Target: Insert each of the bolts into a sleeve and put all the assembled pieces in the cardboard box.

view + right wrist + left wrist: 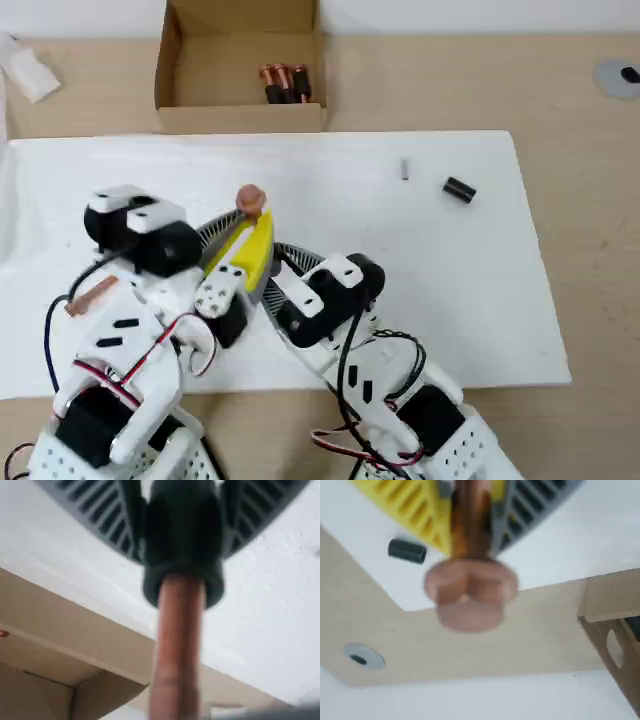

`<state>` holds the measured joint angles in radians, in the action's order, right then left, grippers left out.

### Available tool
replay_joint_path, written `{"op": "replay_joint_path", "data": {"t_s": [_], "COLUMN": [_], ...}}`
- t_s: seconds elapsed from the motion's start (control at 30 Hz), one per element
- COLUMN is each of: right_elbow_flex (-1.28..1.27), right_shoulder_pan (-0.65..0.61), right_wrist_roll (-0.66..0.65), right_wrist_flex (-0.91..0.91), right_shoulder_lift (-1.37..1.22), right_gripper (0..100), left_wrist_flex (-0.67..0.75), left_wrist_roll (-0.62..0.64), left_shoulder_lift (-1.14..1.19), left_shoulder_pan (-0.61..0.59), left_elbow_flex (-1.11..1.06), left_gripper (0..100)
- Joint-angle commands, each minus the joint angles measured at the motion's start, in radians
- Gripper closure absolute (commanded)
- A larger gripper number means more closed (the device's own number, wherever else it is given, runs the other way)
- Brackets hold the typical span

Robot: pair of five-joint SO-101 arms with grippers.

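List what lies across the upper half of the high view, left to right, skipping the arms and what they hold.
In order: white paper scrap → cardboard box → small grey pin → black sleeve → grey disc.

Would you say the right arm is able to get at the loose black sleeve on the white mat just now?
Probably not yet: the mat toward the loose sleeve looks mostly free, but the right gripper is shut on a second sleeve with a bolt in it.
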<state>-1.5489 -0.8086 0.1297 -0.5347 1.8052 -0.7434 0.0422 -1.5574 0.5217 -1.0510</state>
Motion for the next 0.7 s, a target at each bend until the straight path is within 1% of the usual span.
{"op": "replay_joint_path", "data": {"t_s": [0.0, 0.27, 0.33, 0.37, 0.43, 0.5, 0.67], "right_elbow_flex": [0.005, 0.005, 0.005, 0.005, 0.005, 0.010, 0.010], "right_shoulder_pan": [-0.008, -0.007, -0.007, -0.005, -0.005, 0.001, 0.005], "right_wrist_roll": [0.008, 0.005, 0.005, 0.005, 0.005, 0.005, 0.005], "right_wrist_flex": [0.025, 0.025, 0.023, 0.023, 0.020, -0.003, -0.032], "right_shoulder_lift": [0.031, 0.031, 0.031, 0.031, 0.030, 0.030, 0.030], "right_gripper": [98.9, 98.9, 98.9, 98.9, 98.9, 98.9, 98.9], "left_wrist_flex": [-0.040, -0.051, -0.060, -0.077, -0.133, -0.173, -0.213], "left_wrist_roll": [-0.015, -0.014, -0.005, 0.017, 0.106, 0.167, 0.170], "left_shoulder_lift": [-0.002, -0.002, -0.002, -0.002, 0.004, 0.007, 0.007], "left_shoulder_pan": [0.061, 0.064, 0.057, 0.041, -0.011, -0.057, -0.126], "left_elbow_flex": [0.012, 0.051, 0.051, 0.055, 0.094, 0.127, 0.173], "left_gripper": [99, 98, 92, 88, 84, 81, 80]}}
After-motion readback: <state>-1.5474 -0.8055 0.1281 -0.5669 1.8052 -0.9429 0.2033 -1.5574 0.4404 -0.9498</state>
